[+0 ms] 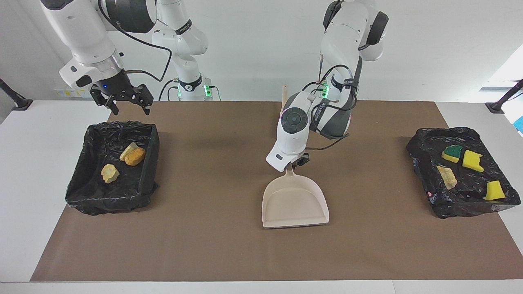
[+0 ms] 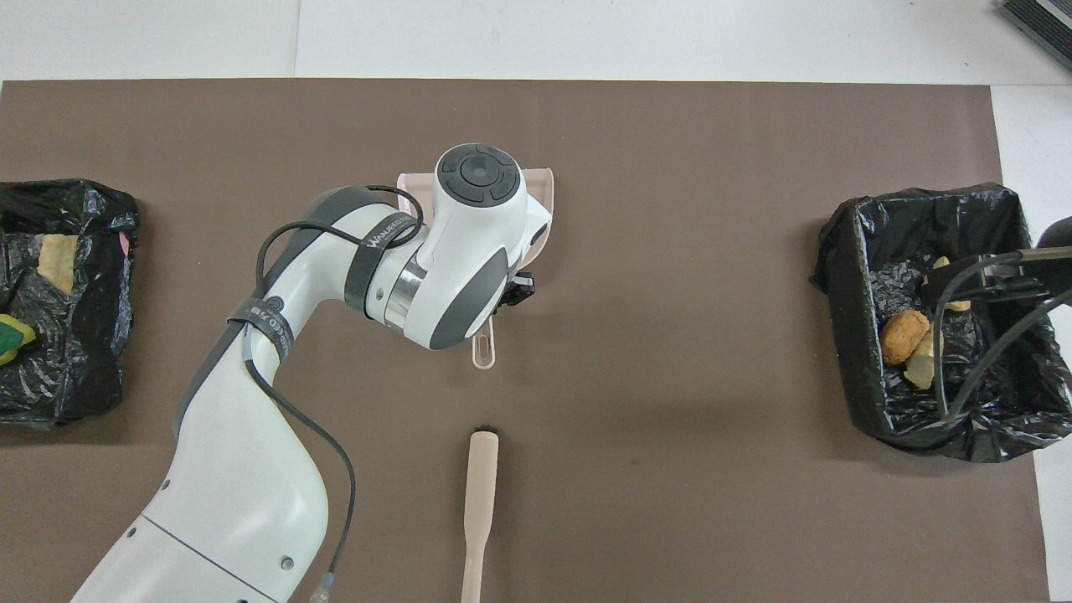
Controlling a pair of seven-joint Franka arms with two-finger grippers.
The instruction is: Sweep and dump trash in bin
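Note:
The beige dustpan lies flat and empty at the middle of the brown mat. My left gripper is down at its handle, also in the overhead view. My right gripper is open and empty over the black-lined bin at the right arm's end. That bin holds an orange-brown lump and two beige lumps. The bin at the left arm's end holds three sponge bits and one beige lump.
The beige hand brush lies on the mat nearer to the robots than the dustpan, handle pointing toward them. The brown mat shows bare between the two bins.

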